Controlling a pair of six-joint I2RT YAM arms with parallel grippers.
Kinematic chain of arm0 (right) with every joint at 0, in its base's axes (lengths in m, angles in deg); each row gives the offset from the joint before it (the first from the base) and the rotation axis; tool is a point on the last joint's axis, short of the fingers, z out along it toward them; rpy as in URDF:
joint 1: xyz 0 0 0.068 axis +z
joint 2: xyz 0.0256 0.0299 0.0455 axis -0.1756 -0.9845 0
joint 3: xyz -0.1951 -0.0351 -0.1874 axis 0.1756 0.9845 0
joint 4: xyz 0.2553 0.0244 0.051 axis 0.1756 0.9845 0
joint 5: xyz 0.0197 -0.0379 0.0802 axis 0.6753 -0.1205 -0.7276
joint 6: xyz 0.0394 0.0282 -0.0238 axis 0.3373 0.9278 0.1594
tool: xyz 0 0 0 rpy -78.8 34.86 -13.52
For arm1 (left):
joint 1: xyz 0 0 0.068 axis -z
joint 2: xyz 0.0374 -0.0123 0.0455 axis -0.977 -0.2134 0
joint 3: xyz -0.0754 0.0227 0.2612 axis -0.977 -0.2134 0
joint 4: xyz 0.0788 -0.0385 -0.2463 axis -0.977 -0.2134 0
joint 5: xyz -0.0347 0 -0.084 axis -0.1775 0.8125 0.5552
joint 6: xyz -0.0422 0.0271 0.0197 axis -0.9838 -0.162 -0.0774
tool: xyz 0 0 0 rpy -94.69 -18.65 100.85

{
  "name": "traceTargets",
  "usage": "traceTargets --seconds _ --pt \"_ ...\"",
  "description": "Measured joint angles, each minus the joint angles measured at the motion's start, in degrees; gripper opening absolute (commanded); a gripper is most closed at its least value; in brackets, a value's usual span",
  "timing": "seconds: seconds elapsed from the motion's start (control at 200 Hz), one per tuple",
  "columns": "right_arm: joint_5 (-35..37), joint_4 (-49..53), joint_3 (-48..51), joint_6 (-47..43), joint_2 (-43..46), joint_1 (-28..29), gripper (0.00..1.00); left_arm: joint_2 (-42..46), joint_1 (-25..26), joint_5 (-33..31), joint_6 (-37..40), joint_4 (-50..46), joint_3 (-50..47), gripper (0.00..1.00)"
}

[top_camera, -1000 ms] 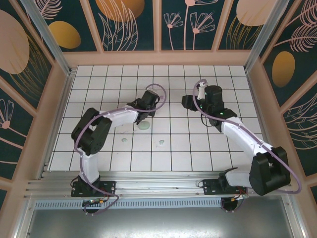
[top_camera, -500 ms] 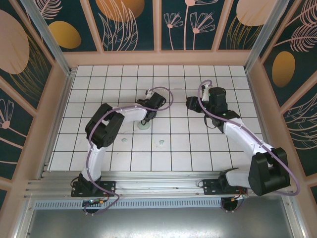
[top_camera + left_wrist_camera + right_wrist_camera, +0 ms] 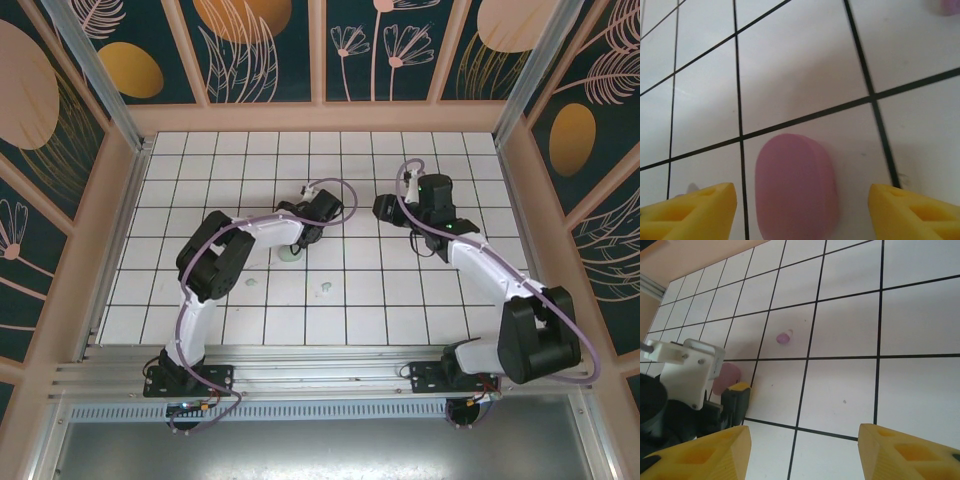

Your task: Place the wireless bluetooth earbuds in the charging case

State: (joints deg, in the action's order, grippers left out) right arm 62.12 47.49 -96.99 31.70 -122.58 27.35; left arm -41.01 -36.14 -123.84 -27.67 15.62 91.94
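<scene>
The left hand [image 3: 802, 212] hangs low over the tabletop [image 3: 800, 65], spread either side of the pale purple charging case [image 3: 795, 185], not touching it. A purple earbud [image 3: 783, 338] lies near the case. The right hand [image 3: 807, 455] hovers tilted, also spread.

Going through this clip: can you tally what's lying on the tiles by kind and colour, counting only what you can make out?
Pink case: 1
Pale purple earbuds: 2
Mint green case: 1
Mint green earbuds: 2
Total: 6
</scene>
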Motion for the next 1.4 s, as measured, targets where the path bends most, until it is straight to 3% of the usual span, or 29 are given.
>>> traceTargets --seconds 0.125,0.305,0.566,0.726,1.016,1.401 --pt "-0.7 -0.1 -2.7 1.3 -3.3 0.0 0.58 4.6 0.3 3.8 -0.2 -1.1 0.0 0.76" --pt "2.1 0.6 -7.4 4.3 -10.3 3.5 0.58 13.3 -1.8 11.7 -1.2 -1.3 0.0 0.73" --pt "10.5 3.9 -22.1 8.4 -29.6 19.5 0.63 22.7 -17.4 25.9 -6.8 1.0 -9.2 0.71" --pt "14.0 8.6 -34.0 9.1 -41.5 26.0 0.66 25.9 -24.6 32.6 -9.1 1.6 -17.1 0.71" --pt "17.8 15.9 -46.9 9.0 -49.7 28.0 0.68 29.8 -25.9 37.2 -9.9 3.3 -20.9 0.71" --pt "21.4 23.3 -58.0 7.6 -58.2 28.6 0.67 29.8 -26.7 37.9 -10.1 4.7 -21.6 0.71"
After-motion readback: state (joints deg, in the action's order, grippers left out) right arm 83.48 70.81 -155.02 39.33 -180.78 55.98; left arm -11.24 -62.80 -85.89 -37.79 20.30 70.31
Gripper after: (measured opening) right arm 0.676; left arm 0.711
